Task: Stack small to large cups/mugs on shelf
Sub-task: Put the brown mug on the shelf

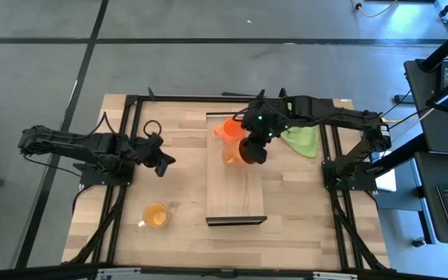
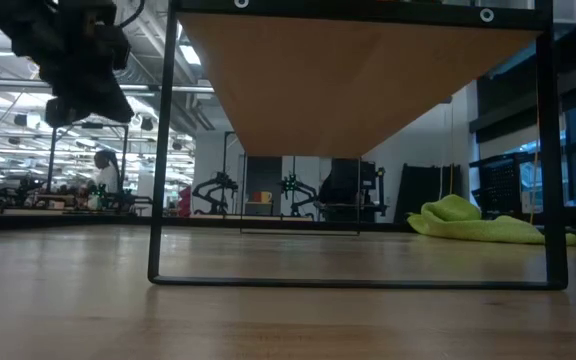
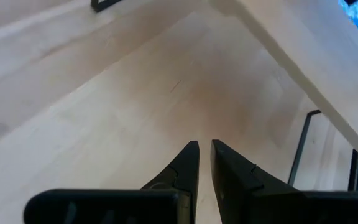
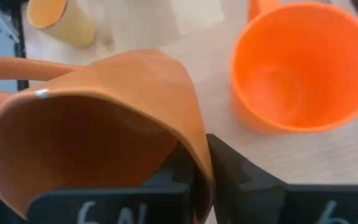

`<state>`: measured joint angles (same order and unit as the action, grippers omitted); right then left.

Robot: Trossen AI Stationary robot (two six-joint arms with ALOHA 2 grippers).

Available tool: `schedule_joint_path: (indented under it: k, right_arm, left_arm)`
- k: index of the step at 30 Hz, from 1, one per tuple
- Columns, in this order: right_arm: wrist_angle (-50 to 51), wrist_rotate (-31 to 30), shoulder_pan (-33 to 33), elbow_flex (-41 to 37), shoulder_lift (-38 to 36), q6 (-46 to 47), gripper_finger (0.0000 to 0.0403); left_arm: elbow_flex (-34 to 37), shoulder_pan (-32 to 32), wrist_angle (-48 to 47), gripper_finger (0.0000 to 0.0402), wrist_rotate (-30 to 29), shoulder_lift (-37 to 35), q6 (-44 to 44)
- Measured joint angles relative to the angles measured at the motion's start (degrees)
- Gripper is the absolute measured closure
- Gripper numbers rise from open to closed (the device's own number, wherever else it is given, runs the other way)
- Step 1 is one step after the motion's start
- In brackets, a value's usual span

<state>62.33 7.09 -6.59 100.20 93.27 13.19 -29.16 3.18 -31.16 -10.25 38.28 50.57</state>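
Note:
The brown-orange mug [image 4: 98, 124] is in my right gripper [image 4: 201, 163], above the far half of the light-wood shelf [image 1: 236, 187]. It also shows in the high view [image 1: 242, 156] under my right gripper [image 1: 253, 151]. The bright orange mug [image 4: 297, 68] stands upright on the shelf right beside it, mouth up [image 1: 226, 134]. The yellow-orange mug [image 1: 155, 215] stands on the tabletop left of the shelf's near end. My left gripper [image 1: 162, 163] hovers shut and empty over the tabletop left of the shelf; its fingers show almost touching in its wrist view [image 3: 202, 149]. My right gripper pinches the brown-orange mug's wall at the rim [image 4: 197, 149], one finger inside the mug and one finger [image 4: 235, 171] outside. The wall is bent to a peak at the fingers. The mug is lifted clear of the shelf, its handle [image 4: 11, 68] on the side away from the fingers.
The shelf is a raised board on a black wire frame [image 2: 158, 270], with open room under it. A green cloth [image 1: 302, 141] lies on the tabletop right of the shelf's far end. Black arm-mount frames run along the table's left and right sides.

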Motion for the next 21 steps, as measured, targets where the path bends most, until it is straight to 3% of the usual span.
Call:
schedule_joint_path:
  k: [7, 14, 21]
  right_arm:
    - [0.4, -1.2, 0.0, 0.1, 0.0, 0.0, 0.0379]
    - [0.5, -0.7, 0.0, 0.1, 0.0, 0.1, 0.0379]
    - [2.1, 0.7, 0.0, 0.1, 0.0, 1.1, 0.0379]
  left_arm:
    - [2.4, 0.0, 6.3, 0.0366, -0.4, 0.0, 5.1]
    - [2.5, 0.0, 11.4, 0.0366, -5.1, 0.0, 6.4]
    - [2.5, -0.1, 12.0, 0.0366, -5.0, 1.8, 10.3]
